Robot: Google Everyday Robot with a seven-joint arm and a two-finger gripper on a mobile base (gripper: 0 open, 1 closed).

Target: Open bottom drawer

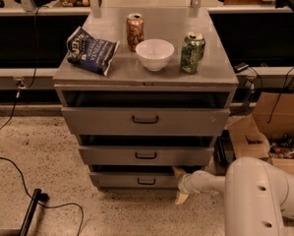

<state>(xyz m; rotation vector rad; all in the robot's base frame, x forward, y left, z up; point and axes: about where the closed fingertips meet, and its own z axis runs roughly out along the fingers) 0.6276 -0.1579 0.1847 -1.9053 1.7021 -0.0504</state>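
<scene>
The bottom drawer is the slimmest grey front of the cabinet's three, low near the floor, with a small dark bar handle at its centre. It stands a little out from the cabinet, with a dark gap above it. My gripper is at the drawer's right end, on a white arm reaching in from the lower right. Its fingers are spread, one tan fingertip at the drawer's top right corner and the other down by the floor. It holds nothing.
The mid drawer and top drawer are both partly pulled out. On the cabinet top lie a chip bag, a brown can, a white bowl and a green can. Cardboard boxes stand right; a cable lies left.
</scene>
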